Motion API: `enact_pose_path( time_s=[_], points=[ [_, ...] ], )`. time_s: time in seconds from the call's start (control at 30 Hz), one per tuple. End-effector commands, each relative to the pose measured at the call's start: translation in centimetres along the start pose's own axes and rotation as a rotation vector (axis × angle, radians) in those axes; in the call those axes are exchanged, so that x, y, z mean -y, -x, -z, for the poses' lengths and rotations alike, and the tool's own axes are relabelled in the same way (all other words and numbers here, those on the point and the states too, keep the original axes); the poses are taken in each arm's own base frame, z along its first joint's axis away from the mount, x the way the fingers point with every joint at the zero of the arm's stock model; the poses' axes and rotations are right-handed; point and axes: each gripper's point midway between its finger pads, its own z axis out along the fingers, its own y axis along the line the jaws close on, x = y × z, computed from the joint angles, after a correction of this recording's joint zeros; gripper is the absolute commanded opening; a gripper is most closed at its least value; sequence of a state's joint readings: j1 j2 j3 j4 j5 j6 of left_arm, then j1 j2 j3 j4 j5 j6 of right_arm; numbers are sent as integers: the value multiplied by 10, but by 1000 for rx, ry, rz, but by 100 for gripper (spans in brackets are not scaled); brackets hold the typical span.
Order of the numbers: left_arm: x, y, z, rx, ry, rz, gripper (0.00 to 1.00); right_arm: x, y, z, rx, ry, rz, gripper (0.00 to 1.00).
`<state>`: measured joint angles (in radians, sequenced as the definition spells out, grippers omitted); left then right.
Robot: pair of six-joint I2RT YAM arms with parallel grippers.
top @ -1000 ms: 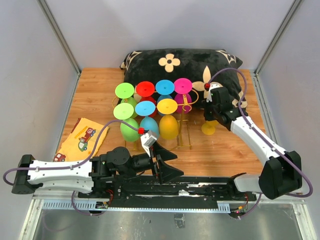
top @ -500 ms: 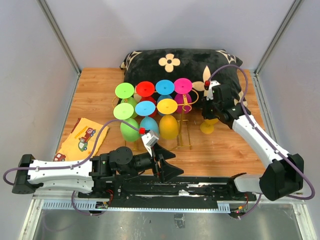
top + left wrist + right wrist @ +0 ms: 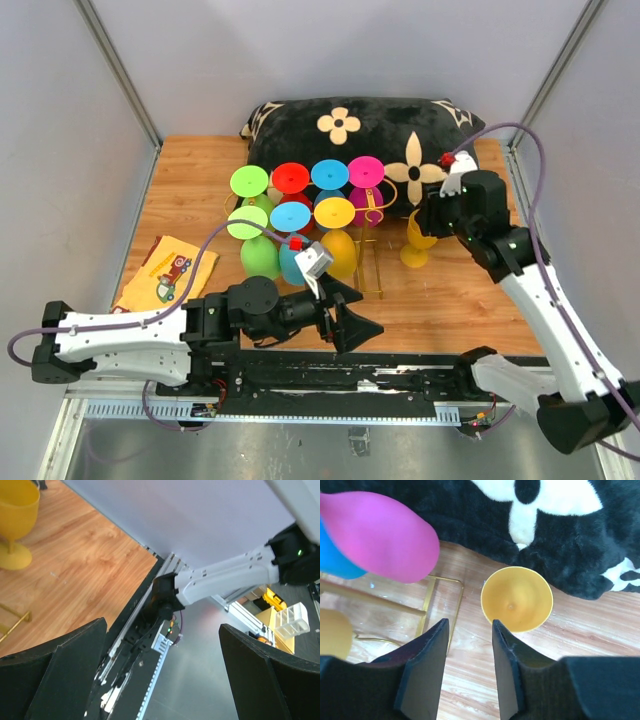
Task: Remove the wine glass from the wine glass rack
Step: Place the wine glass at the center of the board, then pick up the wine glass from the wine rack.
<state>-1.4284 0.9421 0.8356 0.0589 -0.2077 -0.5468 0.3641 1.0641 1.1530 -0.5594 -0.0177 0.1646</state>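
Note:
A yellow wine glass (image 3: 415, 245) stands upright on the wooden table, to the right of the gold wire wine glass rack (image 3: 372, 262). My right gripper (image 3: 430, 215) hovers just above and beside it. From the right wrist I look down into the yellow bowl (image 3: 516, 599); the gripper (image 3: 469, 630) is open, with only bare wood between its fingers. Several coloured glasses hang upside down on the rack, among them a magenta one (image 3: 380, 537). My left gripper (image 3: 368, 312) is wide open near the front edge, holding nothing.
A black pillow with cream flower shapes (image 3: 360, 125) lies behind the rack. A yellow picture booklet (image 3: 160, 275) lies at the left front. Grey walls enclose the table, and the black rail (image 3: 330, 375) runs along the near edge.
My right gripper has opened and let go of the yellow glass, then pulled up and to the right. The glass now stands alone. My left arm has shifted slightly right.

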Motion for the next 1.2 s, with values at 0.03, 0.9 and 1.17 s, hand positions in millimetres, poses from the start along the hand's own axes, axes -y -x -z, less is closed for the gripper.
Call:
enact_pose_path(
  time_s=[0.03, 0.9, 1.17],
  points=[
    [17, 34, -10, 0, 36, -53, 100, -18, 11, 53, 114, 85, -151, 46],
    [-58, 229, 87, 333, 510, -91, 100, -125, -3, 148, 31, 624, -410, 53],
    [-80, 238, 141, 428, 692, -104, 100, -156, 0, 146, 30, 594, -309, 53]
  ],
)
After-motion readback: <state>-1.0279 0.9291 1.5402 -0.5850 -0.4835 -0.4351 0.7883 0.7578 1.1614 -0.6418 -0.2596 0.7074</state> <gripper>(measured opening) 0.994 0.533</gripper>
